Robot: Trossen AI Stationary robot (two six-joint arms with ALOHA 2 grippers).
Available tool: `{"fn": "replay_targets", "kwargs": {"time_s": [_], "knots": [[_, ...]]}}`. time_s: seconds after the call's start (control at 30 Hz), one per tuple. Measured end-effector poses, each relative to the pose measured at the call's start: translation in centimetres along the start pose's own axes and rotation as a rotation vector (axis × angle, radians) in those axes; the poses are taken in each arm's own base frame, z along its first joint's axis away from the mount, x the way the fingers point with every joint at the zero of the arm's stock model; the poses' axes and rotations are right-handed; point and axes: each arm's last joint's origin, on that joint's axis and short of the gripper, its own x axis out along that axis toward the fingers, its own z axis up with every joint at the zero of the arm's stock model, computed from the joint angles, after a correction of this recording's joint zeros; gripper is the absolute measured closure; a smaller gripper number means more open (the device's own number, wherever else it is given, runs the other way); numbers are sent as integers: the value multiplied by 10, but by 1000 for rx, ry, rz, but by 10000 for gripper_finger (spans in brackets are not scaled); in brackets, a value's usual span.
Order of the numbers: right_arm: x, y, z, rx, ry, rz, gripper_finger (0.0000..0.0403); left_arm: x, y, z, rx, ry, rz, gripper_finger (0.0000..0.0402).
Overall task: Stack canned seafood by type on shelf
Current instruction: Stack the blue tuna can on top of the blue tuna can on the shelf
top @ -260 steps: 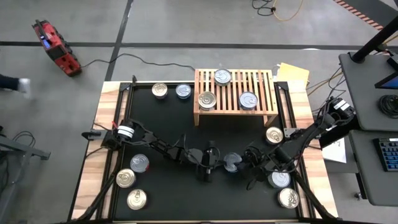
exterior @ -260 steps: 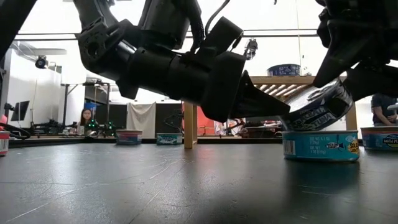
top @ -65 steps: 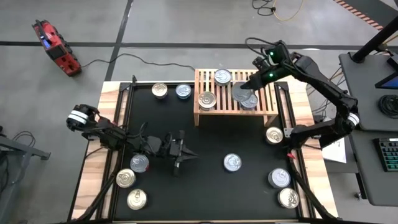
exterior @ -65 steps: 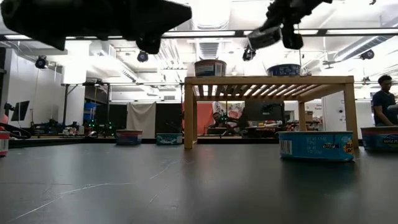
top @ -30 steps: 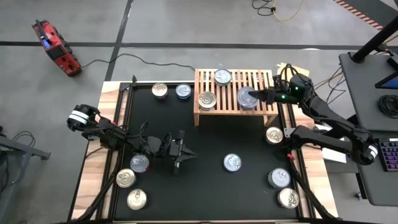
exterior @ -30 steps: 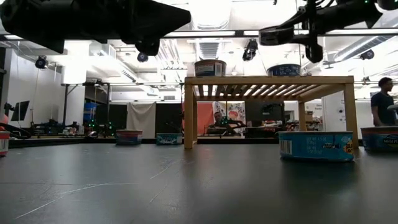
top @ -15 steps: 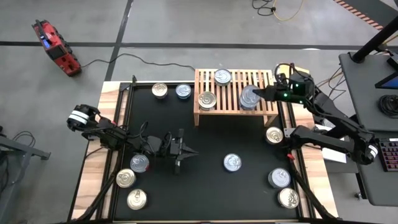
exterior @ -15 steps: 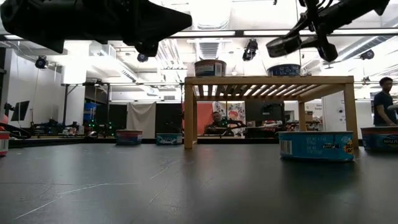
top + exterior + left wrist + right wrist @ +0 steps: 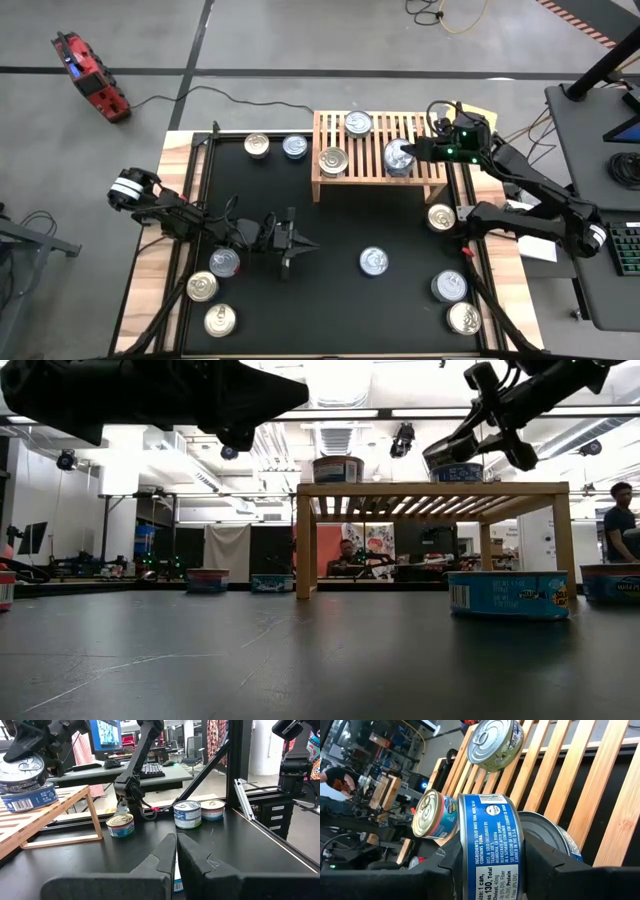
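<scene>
Nearest the low camera, over the black surface (image 9: 330, 300), left gripper (image 9: 289, 245) idle with fingers clenched on nothing. Farther back, over the shelf (image 9: 352, 175), right gripper (image 9: 490, 852) grasping a blue can (image 9: 487, 840), tilted and apparently just off the blue can beneath (image 9: 555, 837). If released crooked, likely to slide off and roll.

Grey floor (image 9: 300, 40) with dark seams, red tool (image 9: 88, 75), ceiling lights (image 9: 345, 412)

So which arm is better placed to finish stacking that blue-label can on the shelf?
The right. The right gripper already holds the blue-label can over another can on the shelf; the left gripper sits shut over the mat.
</scene>
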Motion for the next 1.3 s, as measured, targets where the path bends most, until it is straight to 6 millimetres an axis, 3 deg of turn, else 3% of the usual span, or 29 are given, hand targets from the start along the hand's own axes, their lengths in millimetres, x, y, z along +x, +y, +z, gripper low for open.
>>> {"fn": "replay_targets", "kwargs": {"time_s": [0.17, 0.5, 1.3], "knots": [[0, 0, 0, 9, 4, -2, 268, 0, 0, 0, 0, 1, 0, 401], [0, -1, -1, 10, 9, -9, 208, 0, 0, -1, 2, 7, -1, 401], [1, -2, -1, -30, -3, -34, 201, 0, 0, -2, 2, 11, -1, 401]]}}
